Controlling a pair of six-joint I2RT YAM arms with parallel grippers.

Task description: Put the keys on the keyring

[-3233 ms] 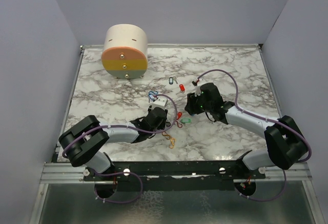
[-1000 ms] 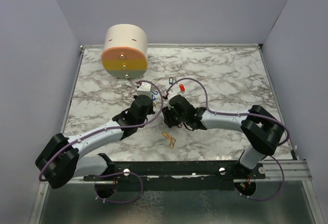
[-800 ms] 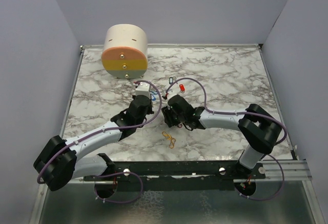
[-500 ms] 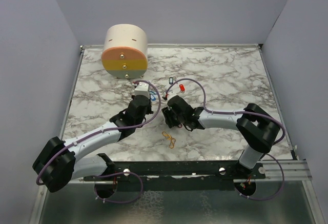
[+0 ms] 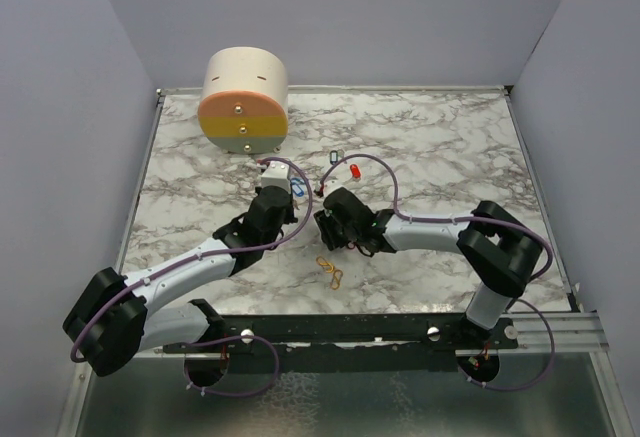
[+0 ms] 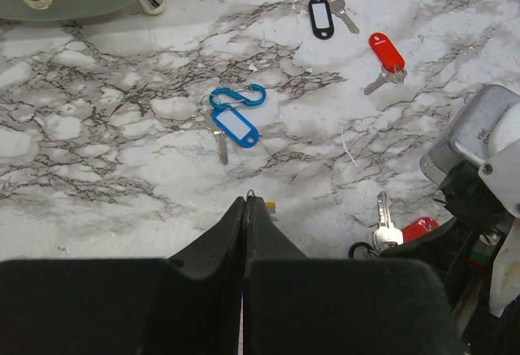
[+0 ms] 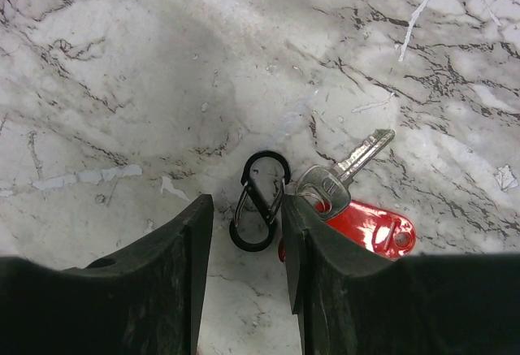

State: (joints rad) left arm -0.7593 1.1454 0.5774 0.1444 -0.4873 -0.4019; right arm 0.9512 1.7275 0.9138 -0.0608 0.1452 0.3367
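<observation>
The keys lie scattered on the marble. My right gripper (image 7: 246, 213) is open and low over the table, its fingers either side of a black figure-eight clip (image 7: 260, 201). A silver key (image 7: 345, 172) on a red tag (image 7: 370, 229) lies against the right finger. My left gripper (image 6: 246, 201) is shut, with a thin wire ring (image 6: 250, 193) poking out at the tip and a speck of yellow (image 6: 269, 205) beside it. Ahead of it lie a blue clip (image 6: 237, 97) with a blue-tagged key (image 6: 236, 126), a black-tagged key (image 6: 321, 16) and a red-tagged key (image 6: 386, 50). From above, the two grippers (image 5: 288, 192) (image 5: 325, 222) sit close together.
A big cream-and-orange cylinder (image 5: 244, 100) stands at the far left of the table. An orange clip (image 5: 330, 272) lies on the marble between the arms, near the front. Grey walls close in the table on three sides.
Since the oldest frame the right arm has swung toward the table's middle and the left has risen. Over the last second they barely move. The right jaws have narrowed a little around the black clip.
</observation>
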